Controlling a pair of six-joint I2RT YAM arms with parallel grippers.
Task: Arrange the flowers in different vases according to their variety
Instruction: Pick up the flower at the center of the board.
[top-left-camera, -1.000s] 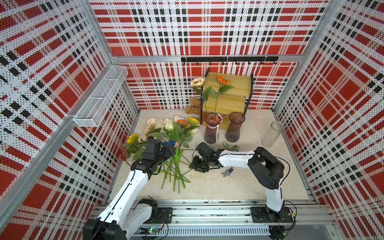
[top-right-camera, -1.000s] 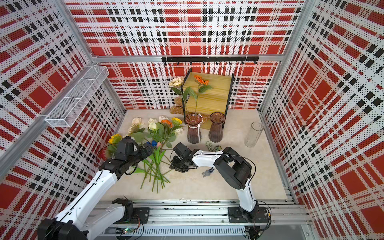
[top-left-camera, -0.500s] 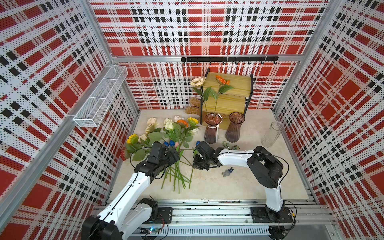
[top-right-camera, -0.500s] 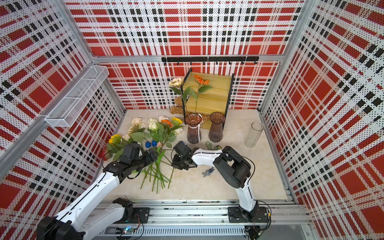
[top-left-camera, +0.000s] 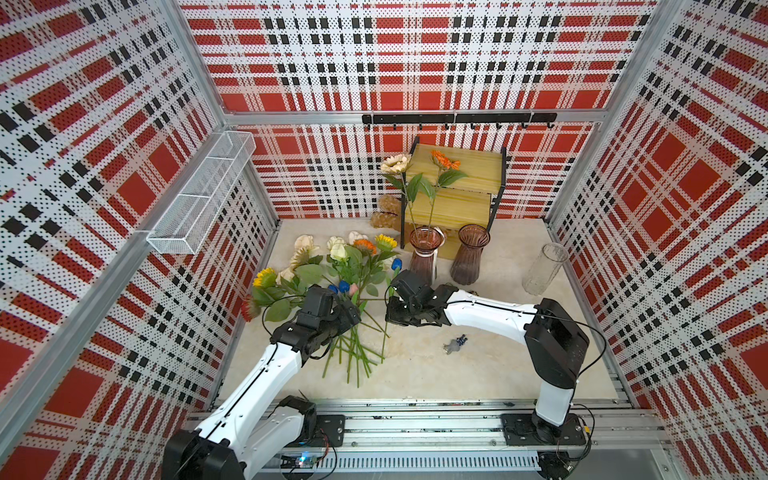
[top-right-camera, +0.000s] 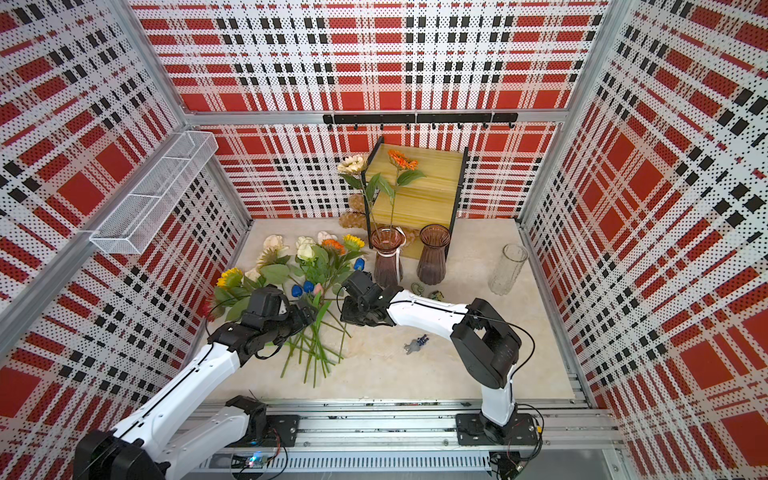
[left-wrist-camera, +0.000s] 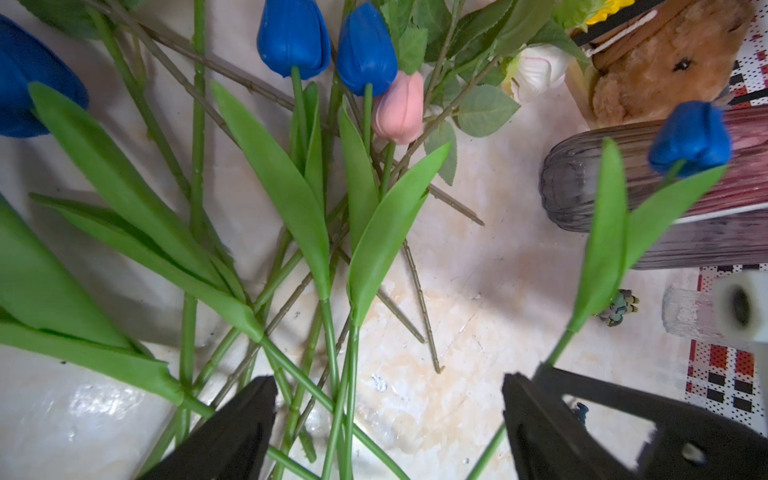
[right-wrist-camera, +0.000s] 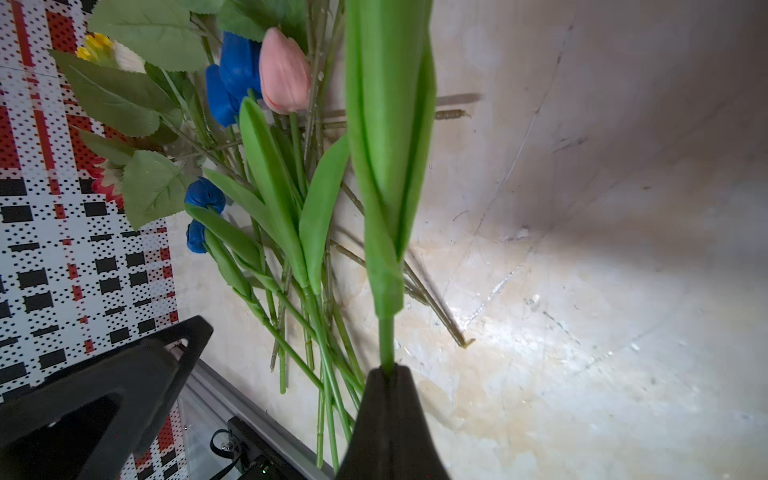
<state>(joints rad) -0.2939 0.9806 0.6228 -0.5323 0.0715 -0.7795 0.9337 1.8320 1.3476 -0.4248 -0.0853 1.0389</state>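
Overhead, in both top views, the pinkish vase (top-left-camera: 424, 254) stood upright in front of the wooden shelf (top-left-camera: 482, 166). It held a cream sunflower (top-left-camera: 395, 163) and an orange sunflower (top-left-camera: 444, 158), whose stems leaned toward the shelf. The brownish vase (top-left-camera: 469, 255) stood just beside it, and the clear cylinder (top-left-camera: 544, 270) stood well apart, toward the right wall. The other flowers (top-left-camera: 345, 253) lay in a loose heap on the table (top-left-camera: 478, 374), heads toward the back wall and stems fanned toward the front. The left gripper (top-left-camera: 353, 311) hung over those stems. The right gripper (top-left-camera: 389, 312) sat near the pinkish vase's foot, with a blue tulip (top-left-camera: 397, 264) rising from it.

From the left wrist, the left gripper's fingers (left-wrist-camera: 249, 415) stood wide apart with several green stems lying between them. Beyond them, loose blue tulips (left-wrist-camera: 365, 45) and a pink tulip (left-wrist-camera: 399, 108) lay on the table.

From the right wrist, the right gripper's fingers (right-wrist-camera: 390, 411) were pressed together on the blue tulip's thin stem. Its long, smooth leaves were folded close, and its head was out of frame.
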